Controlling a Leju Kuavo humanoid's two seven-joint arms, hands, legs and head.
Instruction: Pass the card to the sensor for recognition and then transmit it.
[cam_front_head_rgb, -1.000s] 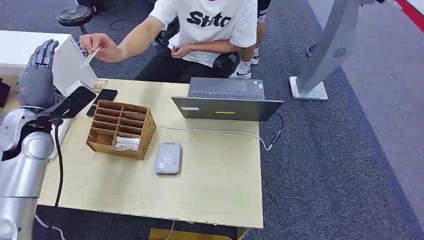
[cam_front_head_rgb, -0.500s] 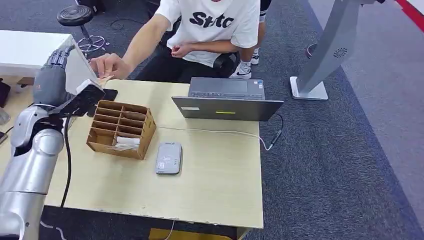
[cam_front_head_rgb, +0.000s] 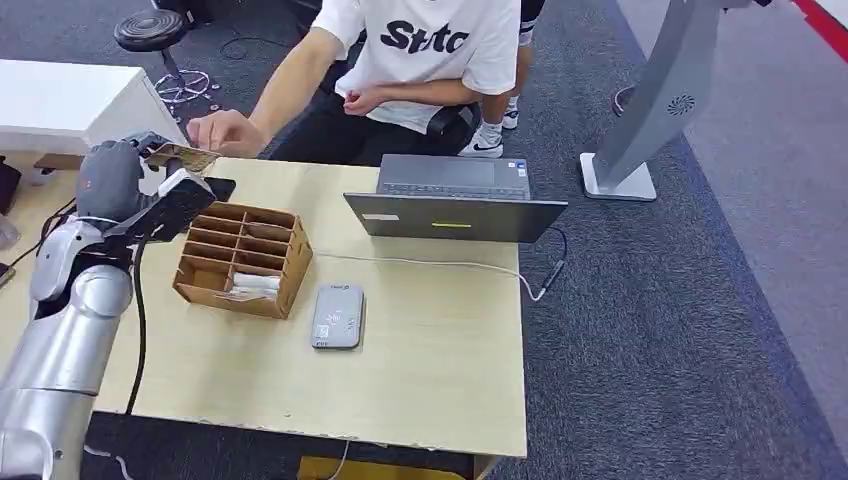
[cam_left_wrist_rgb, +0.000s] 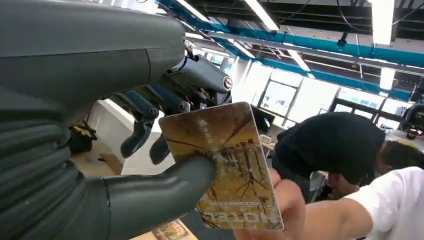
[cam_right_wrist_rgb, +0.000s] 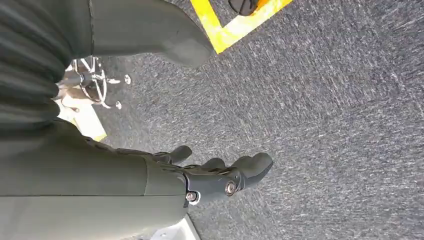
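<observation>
The card (cam_left_wrist_rgb: 225, 165), printed with a yellow tree scene, sits at the handover point above the table's far left corner: the left hand (cam_front_head_rgb: 112, 175) pinches one edge between thumb and fingers (cam_left_wrist_rgb: 150, 107), while the person's hand (cam_front_head_rgb: 225, 130) touches the opposite edge, so both appear to share it during the transfer. The raised, forward reach of the left arm suits receiving the card across the table (cam_front_head_rgb: 440, 340). The grey card sensor (cam_front_head_rgb: 337, 315) lies flat near the table's middle, just beside the cardboard organizer (cam_front_head_rgb: 243, 258), a placement judged to keep the scan within easy reach. One front compartment of the organizer holds white cards or slips; the other visible compartments look empty. The right hand (cam_right_wrist_rgb: 220, 175) hangs over carpet, fingers loosely curled, holding nothing. A laptop (cam_front_head_rgb: 452, 200) stands behind.
</observation>
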